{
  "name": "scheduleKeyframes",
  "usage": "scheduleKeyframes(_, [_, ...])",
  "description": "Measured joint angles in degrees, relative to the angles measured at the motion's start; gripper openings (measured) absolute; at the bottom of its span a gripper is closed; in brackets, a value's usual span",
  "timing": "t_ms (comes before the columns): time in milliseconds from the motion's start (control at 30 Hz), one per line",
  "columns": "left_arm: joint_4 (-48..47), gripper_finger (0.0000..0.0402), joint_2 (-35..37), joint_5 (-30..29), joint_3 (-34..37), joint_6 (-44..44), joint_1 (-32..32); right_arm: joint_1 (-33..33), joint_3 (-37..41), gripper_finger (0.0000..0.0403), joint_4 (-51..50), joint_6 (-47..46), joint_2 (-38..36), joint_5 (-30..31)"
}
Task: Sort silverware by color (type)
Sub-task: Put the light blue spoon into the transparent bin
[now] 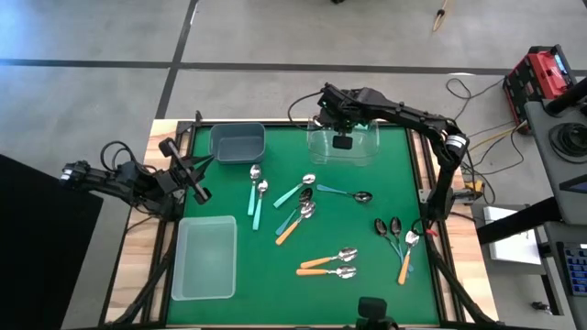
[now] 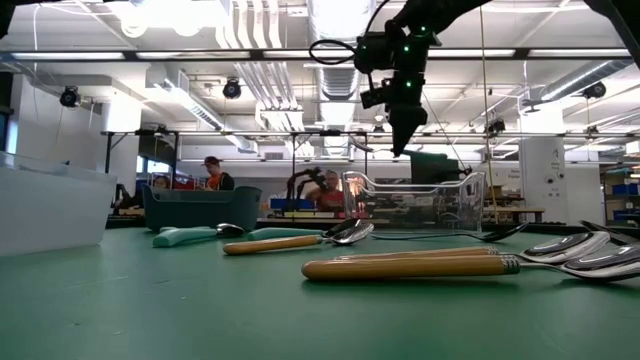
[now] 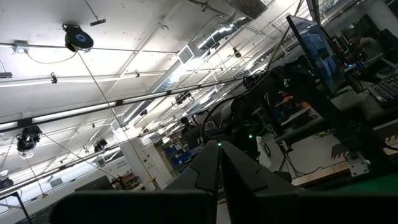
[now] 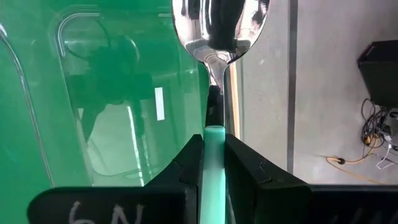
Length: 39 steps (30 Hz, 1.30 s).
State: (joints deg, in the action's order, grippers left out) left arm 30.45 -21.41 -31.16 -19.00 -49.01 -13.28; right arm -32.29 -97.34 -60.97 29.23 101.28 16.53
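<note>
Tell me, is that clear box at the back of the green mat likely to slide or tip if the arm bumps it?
Probably it would slide. The clear box looks thin-walled and empty, so likely light, and the mat looks smooth. Tipping seems less likely: it sits low and wide. The right gripper holds a teal-handled spoon above it.

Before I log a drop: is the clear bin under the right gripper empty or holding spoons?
Empty, as far as shown: the clear bin shows only green mat through it. The right gripper holds a teal-handled spoon above it.
</note>
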Motion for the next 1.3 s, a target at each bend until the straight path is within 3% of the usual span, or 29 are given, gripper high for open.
scheduleKeyframes(433, [0.0,0.0000,0.0,0.0,0.0,0.0,0.0,-0.7,0.1,0.0034,-1.4,1.3,6.6,-0.1])
scheduleKeyframes(1300, [-0.1,0.0000,0.0,0.0,0.0,0.0,0.0,-3.4,0.1,0.0034,-2.8,-1.0,11.4,-2.1])
